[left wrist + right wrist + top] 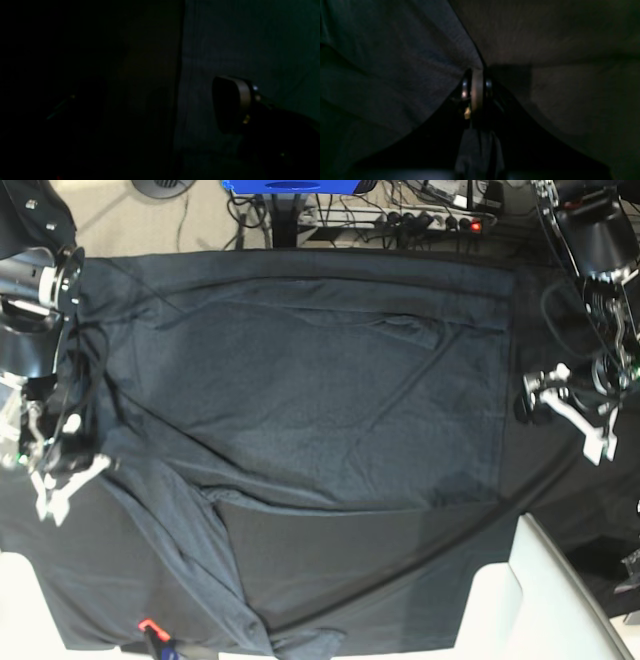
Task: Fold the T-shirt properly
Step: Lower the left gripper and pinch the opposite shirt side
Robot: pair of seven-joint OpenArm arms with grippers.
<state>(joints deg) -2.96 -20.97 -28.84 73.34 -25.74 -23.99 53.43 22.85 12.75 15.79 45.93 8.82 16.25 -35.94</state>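
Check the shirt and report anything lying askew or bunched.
The T-shirt lies mostly flat across the black tablecloth, but the sleeve on the base view's lower left runs crooked and rumpled toward the near edge, with folds gathered by the right gripper. Small wrinkles show near the top middle.

The T-shirt is dark slate-grey, faintly heathered, on a darker plain black tablecloth

Tablecloth: you see it black, under everything.
Power strip: you see it beyond the far edge.
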